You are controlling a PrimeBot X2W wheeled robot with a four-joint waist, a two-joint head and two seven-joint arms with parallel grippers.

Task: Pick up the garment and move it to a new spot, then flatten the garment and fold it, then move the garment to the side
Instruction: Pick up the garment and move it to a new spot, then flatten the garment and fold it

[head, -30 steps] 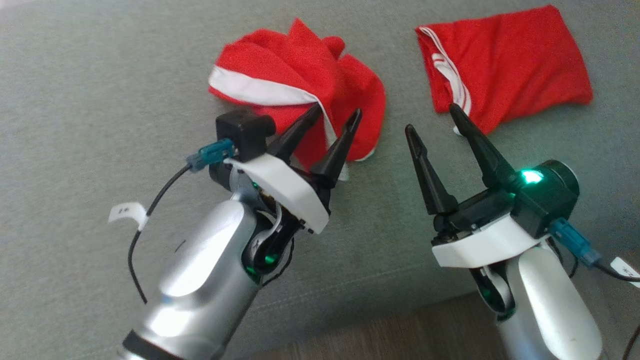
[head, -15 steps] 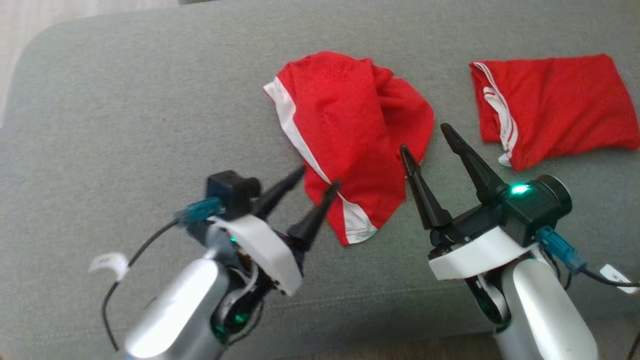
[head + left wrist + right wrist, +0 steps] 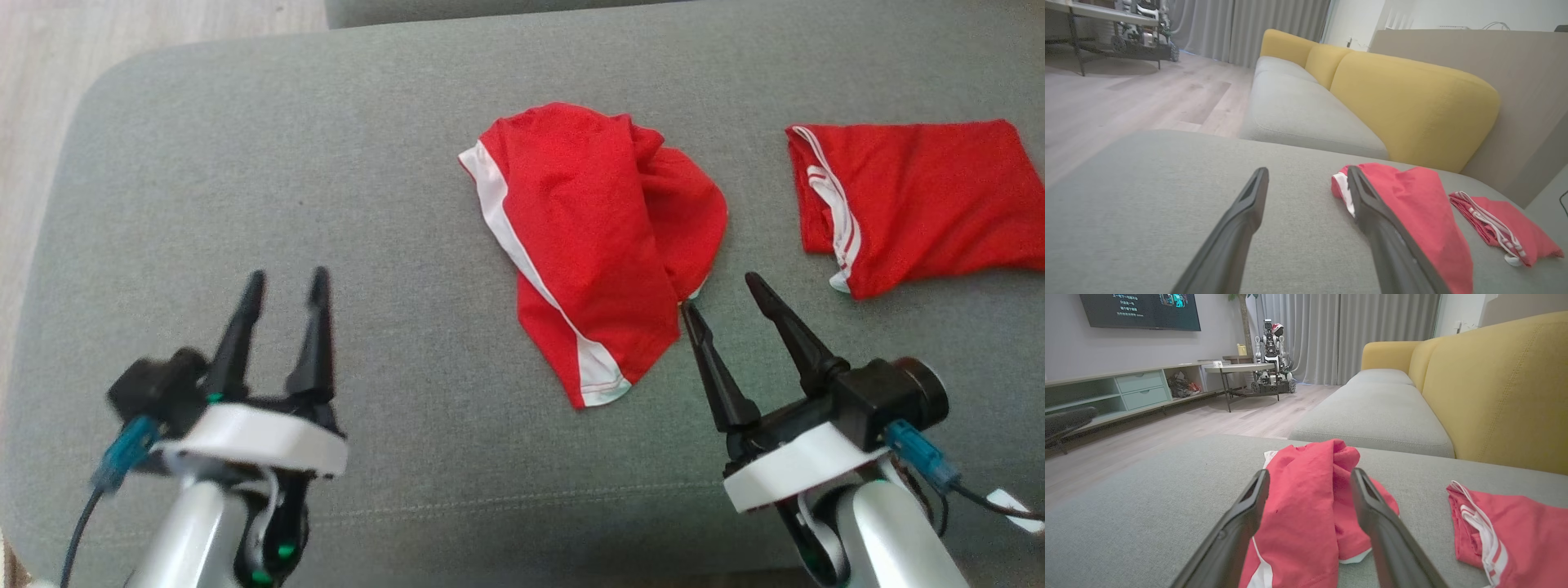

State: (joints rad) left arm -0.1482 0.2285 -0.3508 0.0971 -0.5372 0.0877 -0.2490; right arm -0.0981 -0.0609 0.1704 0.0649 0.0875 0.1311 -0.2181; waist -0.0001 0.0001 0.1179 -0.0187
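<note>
Lower left, my left gripper is empty, fingers spread. Mid-frame, the garment lies on the cushion, long axis top to bottom, narrow end pointing down. Lower right, my right gripper is spread just beside its edge.

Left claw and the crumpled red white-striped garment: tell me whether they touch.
Apart. Head view shows the left claw over bare grey cushion, well clear of the crumpled red garment.

The garment is showing bright red, with one broad white band running along its edge. The second garment is showing the same red with thin white stripes. The cushion is looking muted grey-green, and the sofa backs are glowing mustard yellow.
</note>
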